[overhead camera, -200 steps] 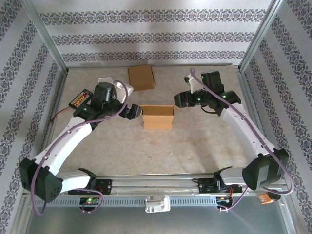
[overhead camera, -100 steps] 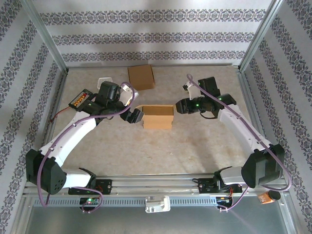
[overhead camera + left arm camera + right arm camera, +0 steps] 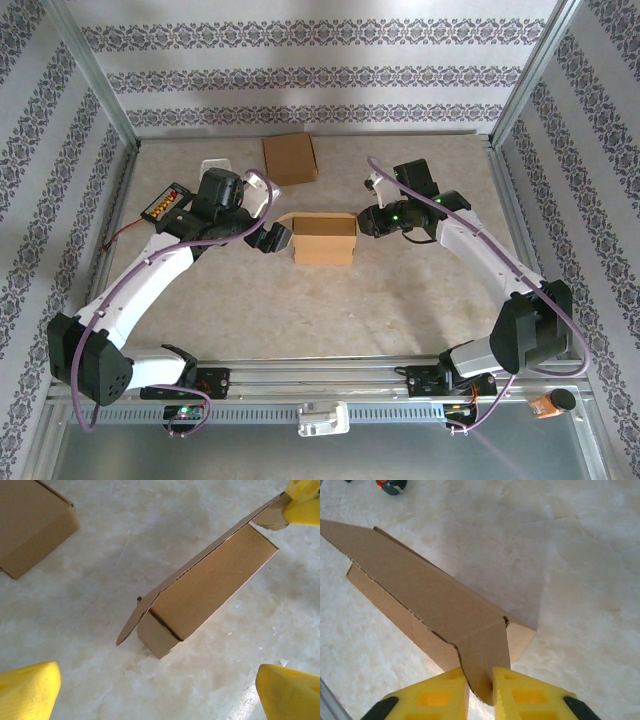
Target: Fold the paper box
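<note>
The paper box (image 3: 324,240) is a small brown carton lying mid-table, its lid raised with a flap sticking out at each end. My right gripper (image 3: 362,222) is at the box's right end. In the right wrist view its yellow fingers (image 3: 512,692) are shut on the lid's right end flap (image 3: 482,650), which sits pinched between them (image 3: 480,685). My left gripper (image 3: 272,238) hovers by the left end of the box (image 3: 210,587) and is wide open (image 3: 159,690), touching nothing. The loose left flap (image 3: 132,625) hangs free.
A second, closed brown box (image 3: 290,158) lies at the back, seen also in the left wrist view (image 3: 30,520). An orange-and-black device (image 3: 165,205) and a white object (image 3: 215,165) sit at the back left. Metal frame posts and patterned walls border the table.
My right gripper has moved down to the box and closed on its right end flap. My left gripper has shifted slightly closer to the left end and stays open.
</note>
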